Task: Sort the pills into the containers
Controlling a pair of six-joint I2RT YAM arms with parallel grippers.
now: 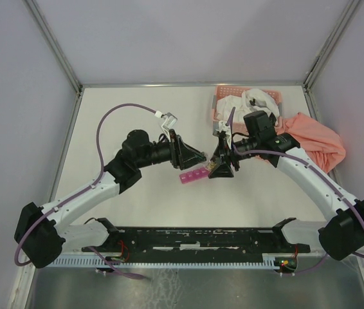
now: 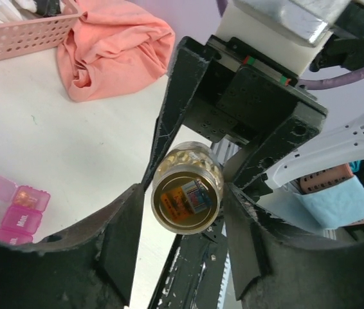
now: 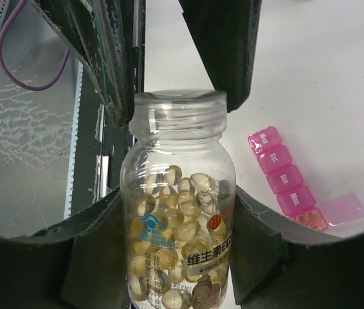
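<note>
White table — containers beside right hand gripping bottle.

**Readable print: one bottle label and a few day lids**

On my right wrist feed, the clear round plastic bottle of yellow capsules carries a printed label. Its large dark Chinese characters read 维生素E, and a further character is lost round the curve. Under them runs a smaller line of Chinese, too fine for me to read, and a blue round emblem sits to the left. The slim magenta-pink plastic pill-organizer strip has day names on its lids. I read "Sat." and "Sun."; the rest blur. My left wrist feed gives "Mon." on one pink lid. From the overhead camera all print is too small to read.
</note>
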